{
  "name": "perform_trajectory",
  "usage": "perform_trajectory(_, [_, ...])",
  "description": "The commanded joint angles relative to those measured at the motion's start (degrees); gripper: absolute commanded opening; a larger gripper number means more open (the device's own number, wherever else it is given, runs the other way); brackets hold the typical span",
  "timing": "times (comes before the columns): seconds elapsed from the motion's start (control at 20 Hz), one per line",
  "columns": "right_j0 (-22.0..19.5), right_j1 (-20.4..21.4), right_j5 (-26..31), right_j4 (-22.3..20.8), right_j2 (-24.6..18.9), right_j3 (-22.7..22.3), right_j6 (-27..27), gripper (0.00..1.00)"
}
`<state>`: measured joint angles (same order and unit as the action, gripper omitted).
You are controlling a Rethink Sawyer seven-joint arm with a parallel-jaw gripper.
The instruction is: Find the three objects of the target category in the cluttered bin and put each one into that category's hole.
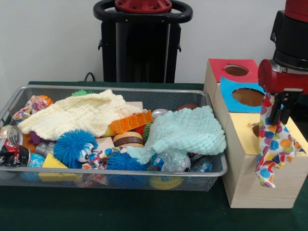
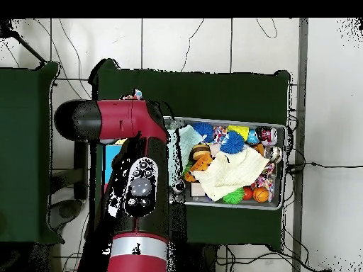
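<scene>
A dark green cloth covers the counter (image 1: 120, 211). Behind it stands a plain white wall (image 1: 48, 38). From above, a pale tiled floor (image 2: 213, 42) surrounds it.

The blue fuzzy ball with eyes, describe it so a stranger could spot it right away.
Look in the wire mesh bin, toward its front left. Below the cream knitted cloth sits the blue fuzzy ball: spiky bright-blue hair with cartoon eyes, unlike the plain yellow block beside it.

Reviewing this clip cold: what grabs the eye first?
The pincer dangling a polka-dot cloth over the yellow-topped box at the front view's right. Next, the mesh bin on the left, heaped with toys under a cream cloth and a mint cloth.
</scene>
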<state>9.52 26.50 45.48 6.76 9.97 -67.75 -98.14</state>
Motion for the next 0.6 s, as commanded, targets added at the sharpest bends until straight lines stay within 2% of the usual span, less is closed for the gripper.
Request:
perform_trajectory(0.05, [-1.06, -1.02, -3.21, 0.36, -3.32, -5.6, -9.97, 0.0])
perform_trajectory(0.6, [-1.42, -1.33, -5.58, -0.23, -3.38, -6.79, -9.45, 0.0])
